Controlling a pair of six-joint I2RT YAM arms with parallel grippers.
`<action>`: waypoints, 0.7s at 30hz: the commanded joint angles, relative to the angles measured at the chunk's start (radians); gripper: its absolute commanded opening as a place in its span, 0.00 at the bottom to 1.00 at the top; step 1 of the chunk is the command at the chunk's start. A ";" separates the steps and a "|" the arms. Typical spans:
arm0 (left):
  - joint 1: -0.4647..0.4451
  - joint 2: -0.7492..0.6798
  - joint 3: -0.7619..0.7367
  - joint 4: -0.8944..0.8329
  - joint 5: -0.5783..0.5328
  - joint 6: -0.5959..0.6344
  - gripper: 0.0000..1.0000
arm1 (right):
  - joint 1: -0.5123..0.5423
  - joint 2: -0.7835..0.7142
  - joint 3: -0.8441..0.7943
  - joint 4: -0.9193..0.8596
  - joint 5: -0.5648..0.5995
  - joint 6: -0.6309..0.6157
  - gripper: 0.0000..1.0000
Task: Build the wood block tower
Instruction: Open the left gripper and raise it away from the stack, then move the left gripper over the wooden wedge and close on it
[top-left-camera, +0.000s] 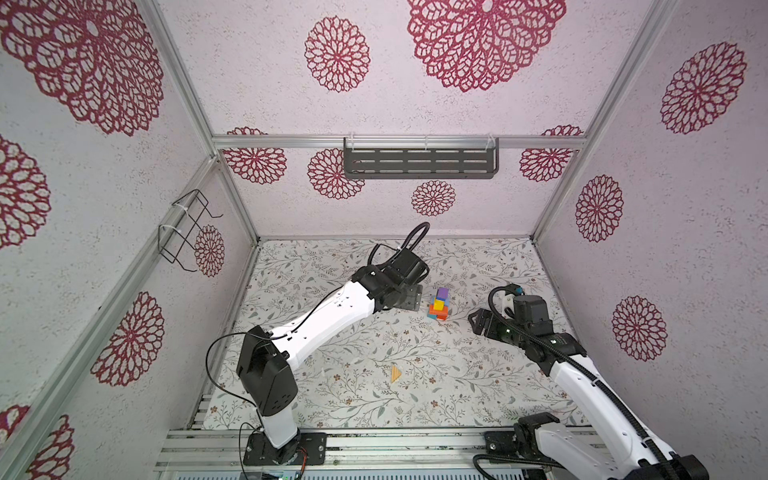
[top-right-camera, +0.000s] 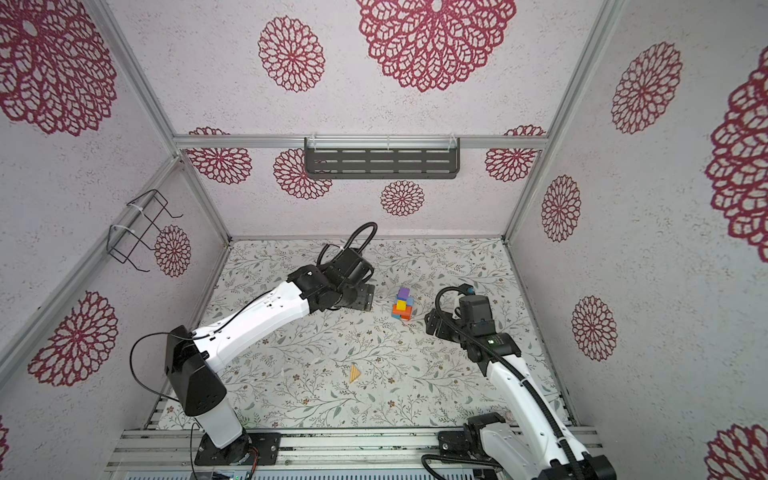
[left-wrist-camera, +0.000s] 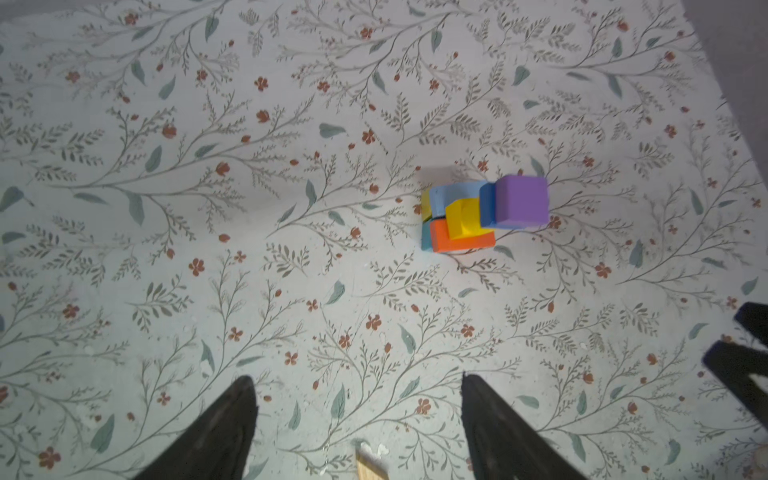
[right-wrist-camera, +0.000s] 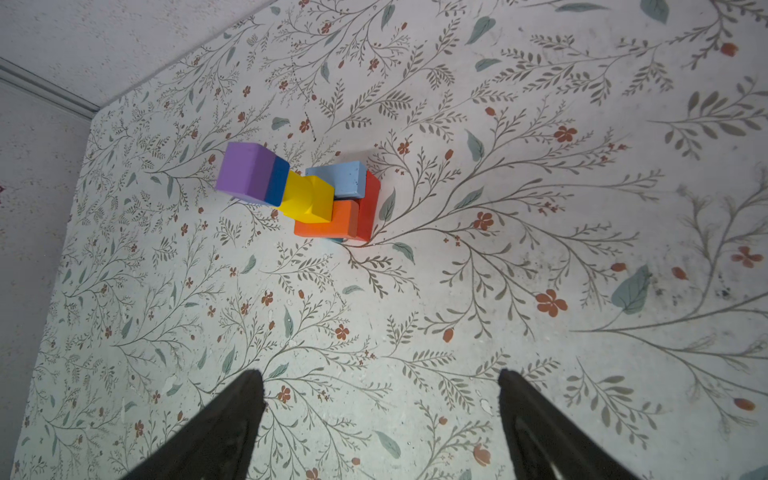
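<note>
- My left fingers (left-wrist-camera: 216, 432) are apart, and nothing is between them. They hang above the worktop (top-left-camera: 457, 386), just beside the tower (top-left-camera: 439, 305) on its left side, and do not touch it.
- My right fingers (right-wrist-camera: 548, 436) are also apart and empty. They wait on the other side of the tower, a little further from it.
- The tower stands free near the middle of the worktop, between my two arms. The purple block (left-wrist-camera: 521, 201) is on top, with a dark blue one under it, then yellow, then orange and light blue, and red and teal at the base.
- The layers do not sit exactly over each other, so the column looks stepped from above.
- The only loose piece I see is the unpainted wedge (top-left-camera: 395, 373). It lies alone on the worktop, well apart from the tower, toward the front rail.
- I judge that the painted blocks are all placed, and that the step in hand is to fetch this last piece.
- For the next move, I think one arm must go to the wedge and close on its two flat sides, not on the slope.
- Then it must set the wedge softly on the purple block, because a push from the side could topple the slim column.
</note>
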 joint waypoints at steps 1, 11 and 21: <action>-0.041 -0.024 -0.086 0.020 -0.007 -0.052 0.77 | 0.026 0.002 0.037 0.005 0.042 0.031 0.92; -0.143 -0.037 -0.322 0.096 -0.003 -0.217 0.73 | 0.079 0.023 0.039 0.029 0.079 0.068 0.92; -0.192 -0.022 -0.443 0.186 0.045 -0.352 0.66 | 0.107 0.023 0.036 0.032 0.100 0.086 0.91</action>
